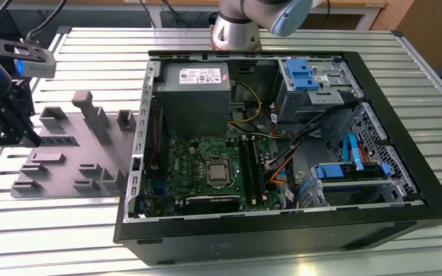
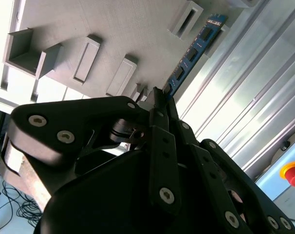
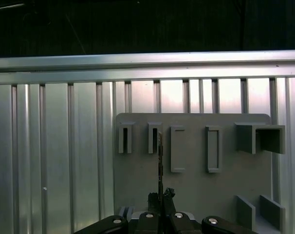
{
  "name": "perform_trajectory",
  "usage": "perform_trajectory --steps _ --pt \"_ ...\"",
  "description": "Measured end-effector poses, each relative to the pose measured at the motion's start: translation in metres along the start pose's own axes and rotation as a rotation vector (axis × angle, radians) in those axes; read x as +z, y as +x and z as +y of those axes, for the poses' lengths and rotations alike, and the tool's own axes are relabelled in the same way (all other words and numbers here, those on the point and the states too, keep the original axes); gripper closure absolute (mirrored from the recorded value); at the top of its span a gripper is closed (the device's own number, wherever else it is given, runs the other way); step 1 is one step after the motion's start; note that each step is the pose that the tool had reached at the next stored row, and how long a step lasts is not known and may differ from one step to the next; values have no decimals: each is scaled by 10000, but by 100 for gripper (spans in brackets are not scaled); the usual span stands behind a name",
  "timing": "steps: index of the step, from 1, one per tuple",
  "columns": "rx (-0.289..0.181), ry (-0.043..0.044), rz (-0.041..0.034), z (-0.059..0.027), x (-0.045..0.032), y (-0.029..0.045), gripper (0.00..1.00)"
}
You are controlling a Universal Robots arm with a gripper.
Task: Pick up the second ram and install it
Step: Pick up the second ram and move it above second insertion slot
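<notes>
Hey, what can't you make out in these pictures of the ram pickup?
Gripped end of the second ram: second wrist view, covered by the hand.
Its chips: first wrist view, the stick is edge-on.
Which motherboard memory slots are filled: exterior view, too small.
Part of the gray tray: exterior view, behind the hand.

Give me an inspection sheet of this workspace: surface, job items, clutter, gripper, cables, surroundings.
Surface: ribbed metal table, carrying a gray tray and an open computer case.
Job's things: memory stick clamped at one end in the gripper, above the tray; motherboard lies exposed in the case.
Clutter: nothing seen.
Gripper: shut on the memory stick, at the exterior view's left, apart from the case.
Cables: wire bundle loose inside the case, beside the motherboard.
Surroundings: red stop button beyond the table; arm base at the case's far side.
</notes>
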State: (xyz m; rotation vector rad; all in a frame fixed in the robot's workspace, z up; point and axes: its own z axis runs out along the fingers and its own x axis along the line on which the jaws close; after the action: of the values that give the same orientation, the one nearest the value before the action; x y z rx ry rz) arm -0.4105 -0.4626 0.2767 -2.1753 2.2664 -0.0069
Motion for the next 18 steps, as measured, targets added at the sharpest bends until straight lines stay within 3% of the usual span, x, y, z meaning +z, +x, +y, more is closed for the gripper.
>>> perform_trajectory --steps 18 --pt "0 -1 1 0 -50 0 86"
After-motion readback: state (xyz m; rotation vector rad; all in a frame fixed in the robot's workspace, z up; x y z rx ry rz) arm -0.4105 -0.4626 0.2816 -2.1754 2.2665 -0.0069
